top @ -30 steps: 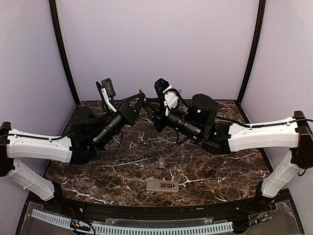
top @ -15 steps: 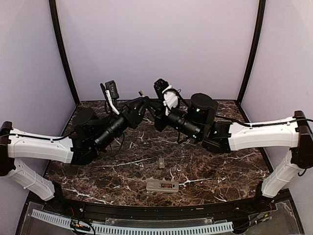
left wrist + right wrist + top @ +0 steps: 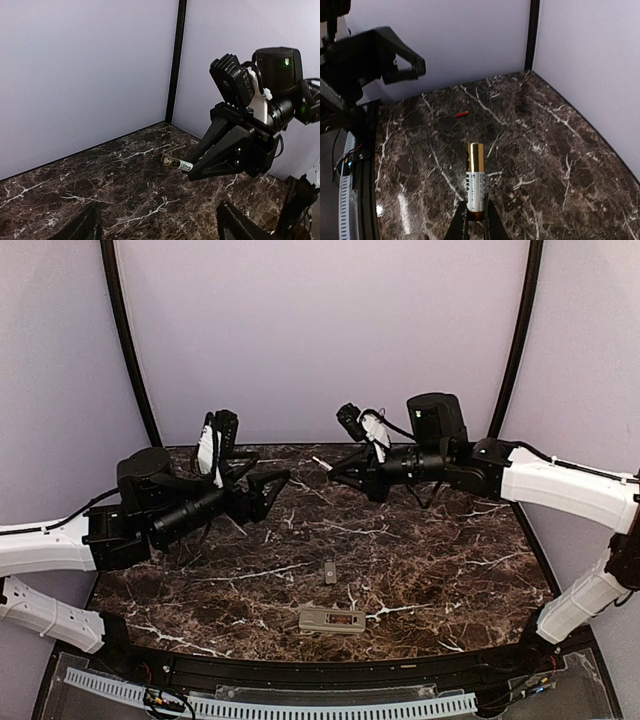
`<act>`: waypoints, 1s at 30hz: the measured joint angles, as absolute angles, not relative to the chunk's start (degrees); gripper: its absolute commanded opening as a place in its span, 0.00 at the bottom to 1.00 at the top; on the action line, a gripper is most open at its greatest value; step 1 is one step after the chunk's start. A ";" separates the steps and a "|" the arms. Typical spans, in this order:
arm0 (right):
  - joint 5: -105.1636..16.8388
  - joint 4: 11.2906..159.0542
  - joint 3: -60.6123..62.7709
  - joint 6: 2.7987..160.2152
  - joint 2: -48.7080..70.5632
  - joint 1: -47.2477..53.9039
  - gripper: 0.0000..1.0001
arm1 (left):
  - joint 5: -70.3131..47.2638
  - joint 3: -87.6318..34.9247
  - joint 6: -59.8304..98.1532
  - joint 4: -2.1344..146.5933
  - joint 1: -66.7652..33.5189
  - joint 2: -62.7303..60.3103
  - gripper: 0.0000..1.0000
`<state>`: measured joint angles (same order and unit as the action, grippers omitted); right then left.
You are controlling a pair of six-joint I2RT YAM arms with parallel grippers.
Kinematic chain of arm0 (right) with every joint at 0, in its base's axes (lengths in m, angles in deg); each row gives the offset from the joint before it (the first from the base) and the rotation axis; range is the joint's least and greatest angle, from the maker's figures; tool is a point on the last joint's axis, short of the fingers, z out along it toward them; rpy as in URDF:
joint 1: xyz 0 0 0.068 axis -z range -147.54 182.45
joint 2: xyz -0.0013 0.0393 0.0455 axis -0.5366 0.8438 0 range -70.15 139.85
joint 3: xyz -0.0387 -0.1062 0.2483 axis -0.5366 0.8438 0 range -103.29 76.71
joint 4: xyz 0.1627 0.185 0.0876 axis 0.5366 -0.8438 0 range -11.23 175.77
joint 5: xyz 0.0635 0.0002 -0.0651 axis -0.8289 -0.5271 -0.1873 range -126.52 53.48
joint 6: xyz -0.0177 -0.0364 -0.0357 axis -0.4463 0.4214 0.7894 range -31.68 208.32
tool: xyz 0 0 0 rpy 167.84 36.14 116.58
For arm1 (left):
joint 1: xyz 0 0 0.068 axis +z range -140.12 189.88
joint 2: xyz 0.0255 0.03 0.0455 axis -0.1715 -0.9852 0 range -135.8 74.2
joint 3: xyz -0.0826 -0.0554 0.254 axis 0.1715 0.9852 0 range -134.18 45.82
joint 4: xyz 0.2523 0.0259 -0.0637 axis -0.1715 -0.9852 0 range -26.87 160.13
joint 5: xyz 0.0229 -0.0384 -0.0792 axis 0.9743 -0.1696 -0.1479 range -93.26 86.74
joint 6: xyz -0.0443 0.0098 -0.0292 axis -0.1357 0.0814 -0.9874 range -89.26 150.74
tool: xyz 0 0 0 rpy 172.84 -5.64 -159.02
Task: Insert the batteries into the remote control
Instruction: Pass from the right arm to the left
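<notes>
Enclosure: pale lilac walls (image 3: 320,330) with black corner posts, closing in three sides.
Table: dark brown marble-pattern top (image 3: 450,580) with white veins.
Left arm: white-and-black arm (image 3: 50,545), reaching in from the left, raised over the rear left of the table.
Right arm: matching white-and-black arm (image 3: 560,485), reaching in from the right, raised over the rear right.
Left gripper: black two-finger left gripper (image 3: 275,488), jaws spread wide, nothing between them; both fingers (image 3: 85,225) far apart at the bottom of the left wrist view. Facing the right gripper, with a clear gap between the two.
Right gripper: black two-finger right gripper (image 3: 340,468), jaws narrow, clamped on one end of the battery.
Remote control: light grey slim rectangular remote control (image 3: 333,620), flat on the table near the front edge, about midway between the arm bases, well apart from both grippers.
Grey piece: small grey oblong piece (image 3: 330,571) on the table just behind the remote control; too small to identify.
Battery: slim cylindrical battery (image 3: 475,182) with copper-gold end and pale printed label, held in the air above the rear of the table, free end pointing toward the left gripper.
Red fragment: tiny red bit (image 3: 462,114) lying on the marble, seen from the right wrist only.
</notes>
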<state>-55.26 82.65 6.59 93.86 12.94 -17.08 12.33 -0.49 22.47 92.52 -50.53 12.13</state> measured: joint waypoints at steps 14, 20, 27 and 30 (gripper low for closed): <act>-74.72 55.73 6.52 93.25 13.61 -14.81 0.00 | 1.91 2.40 66.14 80.19 -56.06 11.24 0.63; -75.77 54.15 6.30 92.07 13.61 -15.95 0.00 | 1.42 1.30 82.20 83.95 -57.19 3.87 0.61; -75.92 52.88 5.21 92.05 13.64 -17.81 0.00 | 1.38 0.78 89.37 86.70 -57.15 -0.50 0.48; -75.92 52.82 5.14 92.05 13.74 -18.13 0.00 | 1.12 0.74 89.61 88.19 -57.13 -0.59 0.46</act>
<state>-75.92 52.82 5.14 92.05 13.74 -18.13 1.12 0.74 89.61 88.19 -57.13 -0.59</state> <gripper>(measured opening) 0.061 0.481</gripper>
